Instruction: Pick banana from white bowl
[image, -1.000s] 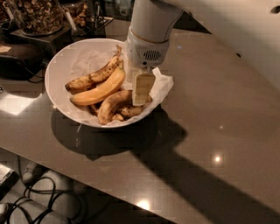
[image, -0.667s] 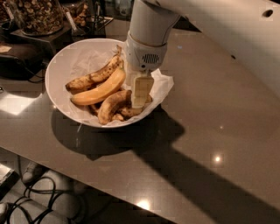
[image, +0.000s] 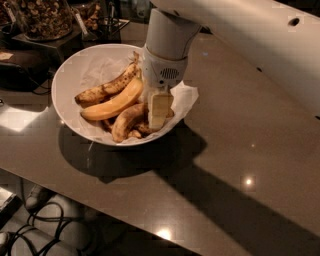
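Observation:
The white bowl (image: 70, 75), lined with crumpled white paper, stands on the grey-brown counter at the upper left. In it lies the thick, curved, brown-patched banana (image: 124, 123), at the bowl's front. A smooth yellow-orange banana (image: 115, 102) and a slimmer speckled banana (image: 106, 88) lie behind it. My gripper (image: 159, 114) hangs from the white arm and reaches down into the right side of the bowl. It is right against the brown banana's right end, which it partly hides.
The counter's front edge (image: 125, 220) runs diagonally below the bowl, with cables on the floor beyond it. A glass jar of nuts (image: 42, 17) and dark containers (image: 95, 17) stand behind the bowl. A dark object (image: 20, 67) sits at its left.
My gripper has moved slightly lower into the bowl toward the brown banana. The bananas and bowl have not moved.

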